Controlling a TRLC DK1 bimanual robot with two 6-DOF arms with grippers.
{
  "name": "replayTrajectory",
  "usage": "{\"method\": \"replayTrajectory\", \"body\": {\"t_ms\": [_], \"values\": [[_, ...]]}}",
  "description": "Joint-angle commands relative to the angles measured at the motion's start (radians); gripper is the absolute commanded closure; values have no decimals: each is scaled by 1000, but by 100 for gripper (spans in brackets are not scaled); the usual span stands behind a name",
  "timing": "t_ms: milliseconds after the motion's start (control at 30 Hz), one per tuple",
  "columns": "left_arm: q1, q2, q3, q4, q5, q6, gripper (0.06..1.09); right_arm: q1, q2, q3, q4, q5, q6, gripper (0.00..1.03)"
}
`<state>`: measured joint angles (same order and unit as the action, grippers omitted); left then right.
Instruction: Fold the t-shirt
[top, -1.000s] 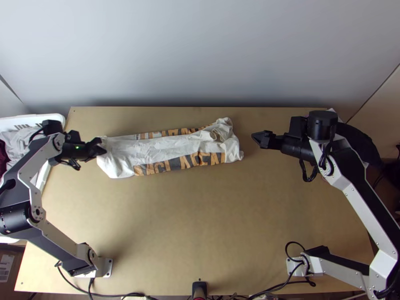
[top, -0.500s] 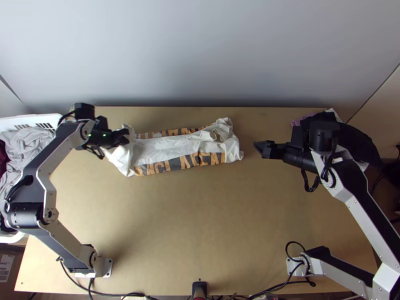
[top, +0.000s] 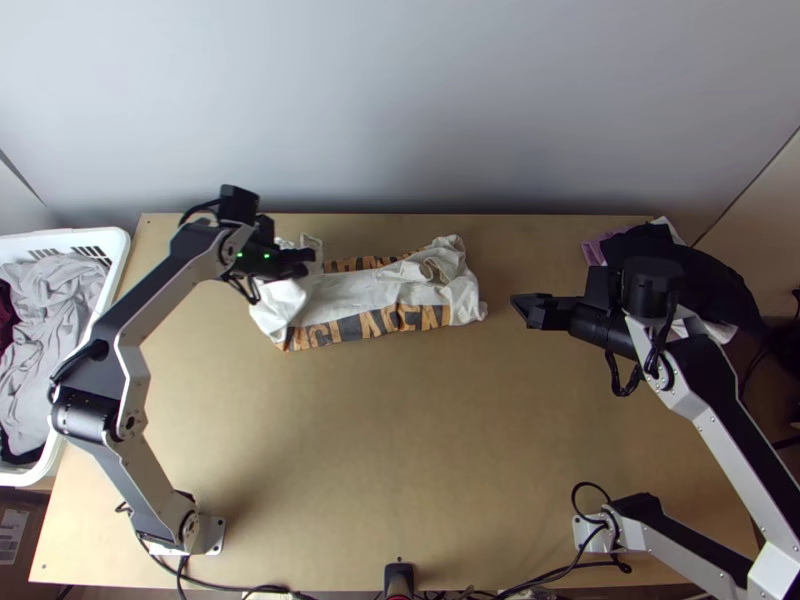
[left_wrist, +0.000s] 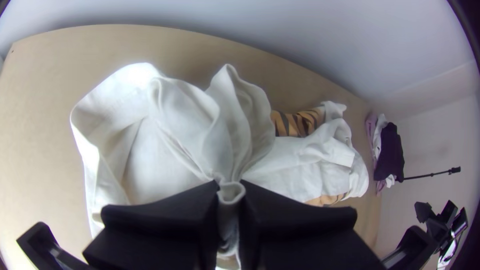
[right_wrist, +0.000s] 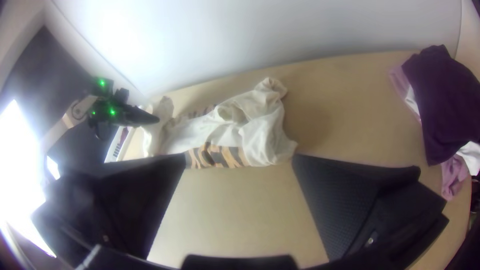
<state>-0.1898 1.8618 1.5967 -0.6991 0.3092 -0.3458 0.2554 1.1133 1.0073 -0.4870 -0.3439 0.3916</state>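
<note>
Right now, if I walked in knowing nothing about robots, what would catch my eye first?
Probably the left gripper, pinching a gathered part of the white printed T-shirt towards the far side of the table. Next, the right gripper, open beyond the shirt's right end, then the dark purple cloth at the far right corner.

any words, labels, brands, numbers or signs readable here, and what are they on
T-shirt: large lettering in black and orange, cut off by the folds, so no whole word can be read.
Label on the brown box at the top view's lower left: too small to read.
I can make out no other text.
</note>
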Motion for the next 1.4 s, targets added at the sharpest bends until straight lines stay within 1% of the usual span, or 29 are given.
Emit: {"method": "replayTrajectory", "body": {"t_ms": [0,333,533,700,900,1067,1200,1367], "values": [[-111,54,92,-20,-44,-41,105,5,-32,-59,25,0,3,3],[-249,140,232,-39,-74,-107,105,1,-76,-131,54,0,6,3],[-319,197,304,-36,-76,-159,105,-2,-115,-171,62,0,9,3],[-376,238,347,-7,-78,-206,105,-13,-142,-200,64,0,9,3],[-422,260,376,98,-76,-297,105,-19,-190,-262,77,0,30,3],[-462,309,416,116,-76,-317,105,-19,-233,-311,77,2,30,3],[-491,343,437,187,-71,-351,105,-27,-257,-328,77,3,33,3],[-534,451,543,194,-78,-367,105,-25,-290,-355,76,5,50,3]]}}
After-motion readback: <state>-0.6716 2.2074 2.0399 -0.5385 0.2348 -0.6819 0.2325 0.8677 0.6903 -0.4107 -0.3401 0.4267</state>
